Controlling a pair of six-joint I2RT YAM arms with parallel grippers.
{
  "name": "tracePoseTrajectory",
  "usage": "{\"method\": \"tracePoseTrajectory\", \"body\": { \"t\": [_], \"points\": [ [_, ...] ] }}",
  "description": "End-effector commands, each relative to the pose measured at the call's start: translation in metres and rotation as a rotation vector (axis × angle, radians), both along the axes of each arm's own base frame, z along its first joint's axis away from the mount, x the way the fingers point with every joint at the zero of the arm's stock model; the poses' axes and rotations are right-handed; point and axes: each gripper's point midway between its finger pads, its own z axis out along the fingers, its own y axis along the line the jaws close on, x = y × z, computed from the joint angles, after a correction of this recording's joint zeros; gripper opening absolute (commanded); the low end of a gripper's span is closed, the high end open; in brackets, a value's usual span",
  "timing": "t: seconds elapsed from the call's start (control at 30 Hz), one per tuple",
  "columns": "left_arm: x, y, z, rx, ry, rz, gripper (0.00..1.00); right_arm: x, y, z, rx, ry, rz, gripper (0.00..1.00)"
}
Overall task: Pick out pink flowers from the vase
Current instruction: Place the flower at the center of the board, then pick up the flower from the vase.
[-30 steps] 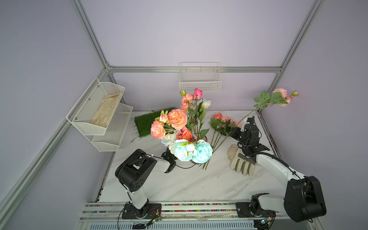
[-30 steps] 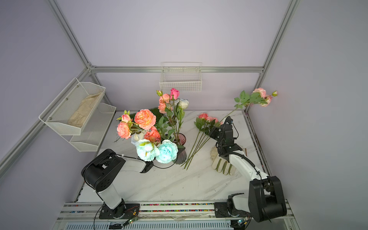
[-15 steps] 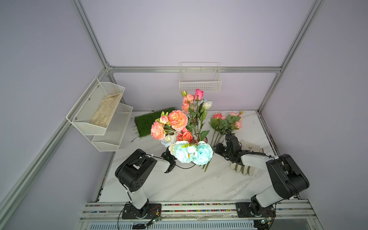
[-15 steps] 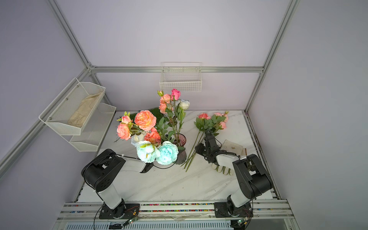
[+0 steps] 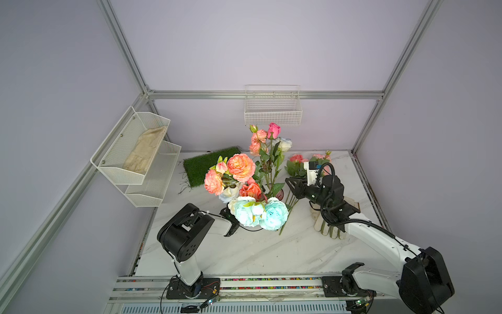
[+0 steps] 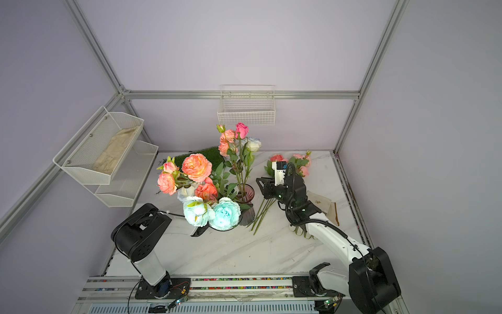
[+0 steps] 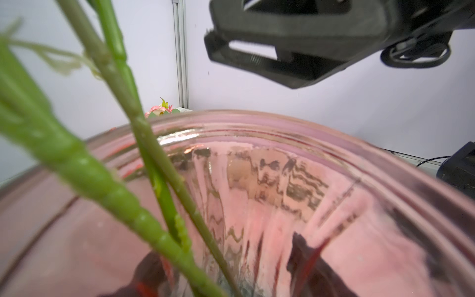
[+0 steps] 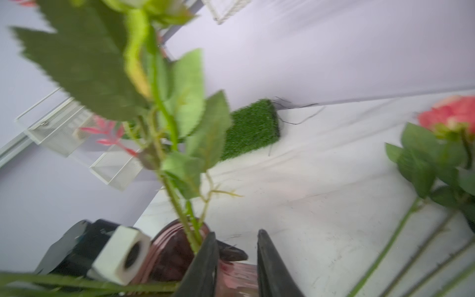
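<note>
The ribbed pinkish vase (image 6: 245, 191) stands mid-table, and my left gripper (image 7: 231, 288) is shut on its body, the dark fingers (image 7: 151, 272) showing through the glass. Blue blooms hide that gripper in both top views. Pink flowers (image 5: 240, 167) and a magenta rose (image 5: 273, 130) stand in the vase (image 8: 169, 244). More pink flowers (image 5: 296, 158) lie on the table at the back right, stems toward the front. My right gripper (image 5: 292, 187) hangs open and empty just right of the vase rim (image 7: 257, 133), fingertips (image 8: 208, 257) beside the stems.
Pale blue peonies (image 5: 260, 214) and a white rose (image 5: 284, 145) share the vase. A green turf mat (image 5: 212, 165) lies at the back. A wire basket (image 5: 273, 108) hangs on the back wall, mesh shelves (image 5: 135, 152) on the left. Striped gloves (image 5: 330, 231) lie under the right arm.
The right gripper carried a pink flower down from up high, laid it with the others on the table, let go, and swung left to the vase rim. The left arm stayed put.
</note>
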Motion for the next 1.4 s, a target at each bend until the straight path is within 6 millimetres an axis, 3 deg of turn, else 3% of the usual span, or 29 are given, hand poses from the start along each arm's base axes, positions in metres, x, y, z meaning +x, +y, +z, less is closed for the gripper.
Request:
{"method": "tracePoseTrajectory", "body": {
  "t": [0.0, 0.23, 0.43, 0.6, 0.83, 1.17, 1.37],
  "points": [
    [-0.023, 0.006, -0.073, 0.13, 0.28, -0.033, 0.0, -0.016, 0.028, 0.026, 0.02, -0.085, 0.166, 0.26],
    [-0.022, 0.006, -0.072, 0.132, 0.279, -0.028, 0.0, -0.017, 0.056, 0.037, 0.014, -0.103, 0.239, 0.25],
    [-0.02, 0.005, -0.071, 0.127, 0.282, -0.025, 0.0, 0.003, 0.059, 0.036, 0.0, -0.111, 0.182, 0.25],
    [-0.021, 0.006, -0.069, 0.131, 0.281, -0.026, 0.0, 0.021, 0.064, 0.018, -0.048, -0.086, 0.154, 0.24],
    [-0.021, 0.007, -0.067, 0.138, 0.274, -0.025, 0.0, 0.037, 0.058, 0.008, -0.108, -0.092, 0.082, 0.24],
    [-0.021, 0.007, -0.068, 0.14, 0.276, -0.02, 0.0, 0.032, 0.048, -0.004, -0.15, -0.076, 0.054, 0.22],
    [-0.019, 0.007, -0.067, 0.137, 0.277, -0.018, 0.0, 0.024, 0.045, -0.011, -0.142, -0.052, 0.06, 0.14]
  ]
}}
